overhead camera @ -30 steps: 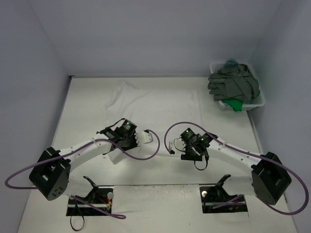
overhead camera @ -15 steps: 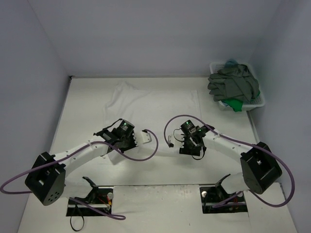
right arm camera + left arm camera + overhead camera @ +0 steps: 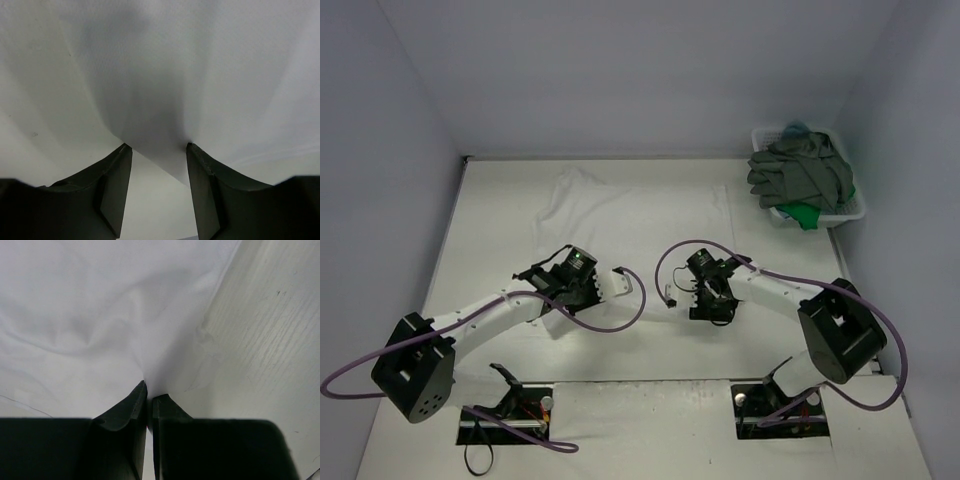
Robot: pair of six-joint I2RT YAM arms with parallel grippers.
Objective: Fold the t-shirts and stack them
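A white t-shirt (image 3: 630, 215) lies spread on the white table. My left gripper (image 3: 612, 285) is at the shirt's near edge. In the left wrist view this gripper (image 3: 149, 397) is shut on a pinch of the white t-shirt (image 3: 75, 315), and the cloth rises in a ridge from the fingertips. My right gripper (image 3: 705, 303) is over the near right part of the shirt. The right wrist view shows this gripper (image 3: 156, 146) open, with a fold of the white t-shirt (image 3: 165, 115) reaching down between its fingers (image 3: 116, 180). A dark grey t-shirt (image 3: 800, 175), a green one (image 3: 805, 214) and a teal one (image 3: 796, 127) sit piled at the back right.
The pile sits in a white lattice basket (image 3: 855, 212) at the back right corner by the wall. Bare table (image 3: 270, 340) lies right of the shirt's edge. Purple cables (image 3: 620, 320) loop beside both wrists.
My right gripper has moved down and to the left onto the shirt's near edge, and its jaws have widened slightly. The left gripper has shifted slightly left, still shut on the cloth.
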